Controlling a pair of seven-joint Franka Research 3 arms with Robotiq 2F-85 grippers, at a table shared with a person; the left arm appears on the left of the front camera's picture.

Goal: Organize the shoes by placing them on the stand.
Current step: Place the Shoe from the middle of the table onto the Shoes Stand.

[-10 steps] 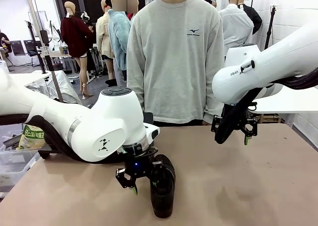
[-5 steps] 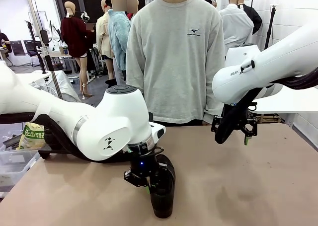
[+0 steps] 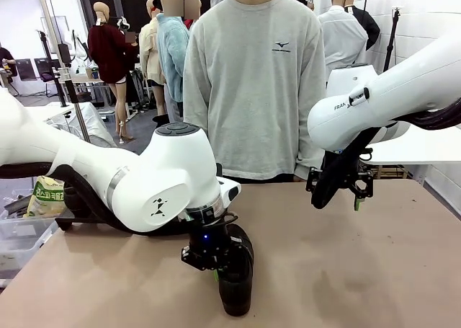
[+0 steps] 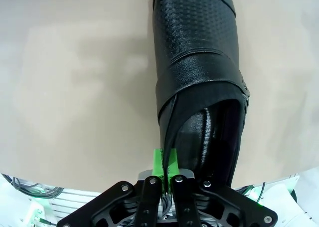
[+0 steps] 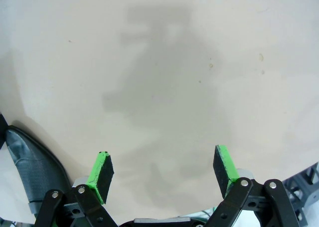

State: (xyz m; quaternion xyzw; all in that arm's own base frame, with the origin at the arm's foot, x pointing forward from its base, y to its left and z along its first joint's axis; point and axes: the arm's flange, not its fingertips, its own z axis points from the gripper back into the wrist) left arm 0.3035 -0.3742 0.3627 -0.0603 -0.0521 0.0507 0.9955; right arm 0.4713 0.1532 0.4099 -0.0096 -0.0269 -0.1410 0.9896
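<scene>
A black glossy shoe (image 3: 236, 285) lies on the tan table near the front edge, toe pointing toward the camera. My left gripper (image 3: 214, 267) is shut on the rim of its ankle opening. In the left wrist view the green pads (image 4: 158, 163) pinch that thin rim and the shoe (image 4: 199, 62) stretches away from them. My right gripper (image 3: 342, 191) hangs open above the far right of the table, holding nothing. Its wrist view shows the pads (image 5: 102, 174) wide apart over bare table, with a dark shoe's end (image 5: 35, 172) at the lower left corner. The stand is hidden.
A person in a grey sweatshirt (image 3: 252, 83) stands at the far edge of the table (image 3: 374, 270). Clear bins with a yellow-green packet (image 3: 45, 198) sit off the table's left side. My bulky left arm (image 3: 144, 184) covers the left middle of the table.
My left gripper has closed its fingers onto the shoe's ankle rim and shifted slightly right. The right arm has stayed still.
</scene>
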